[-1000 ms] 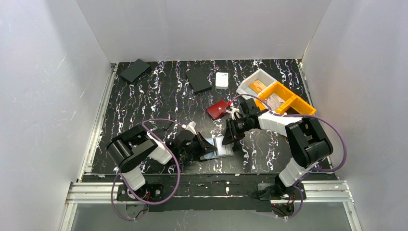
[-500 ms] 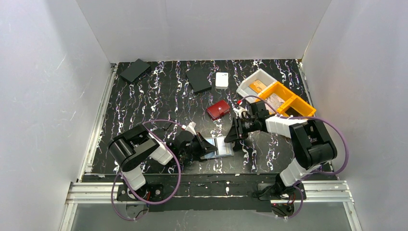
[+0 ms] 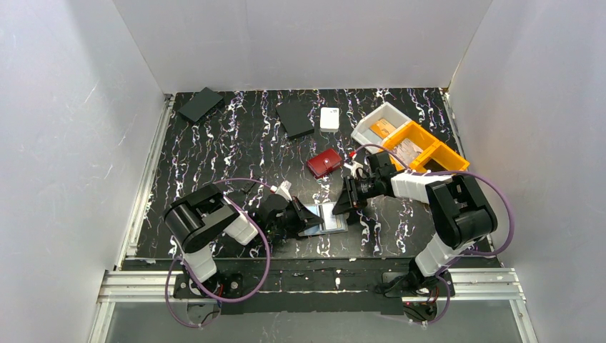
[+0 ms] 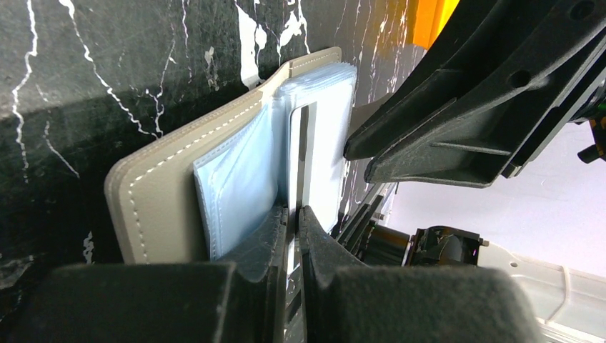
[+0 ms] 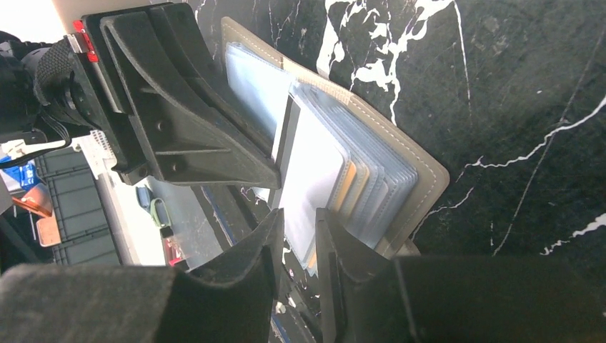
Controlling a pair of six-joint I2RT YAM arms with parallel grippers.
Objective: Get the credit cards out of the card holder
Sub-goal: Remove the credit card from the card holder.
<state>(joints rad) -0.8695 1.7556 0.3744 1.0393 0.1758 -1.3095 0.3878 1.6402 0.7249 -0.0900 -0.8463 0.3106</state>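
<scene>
Near the bench's point(image 3: 236, 143) front edge lies the open card holder point(image 3: 325, 218), left pincer point(image 4: 294, 214) clamped on its floppy sleeve point(image 4: 236, 186); right pincer point(image 5: 300, 236) narrowly parted, grip unclear. Stiff, slick credit cards point(image 5: 348, 187) probably need edge pinching.

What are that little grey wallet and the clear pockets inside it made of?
The grey wallet looks like matte leather or an imitation of it: pale stitching runs along its rounded edge. The pockets look like thin plastic film: glossy, see-through and stacked in soft layers.
</scene>
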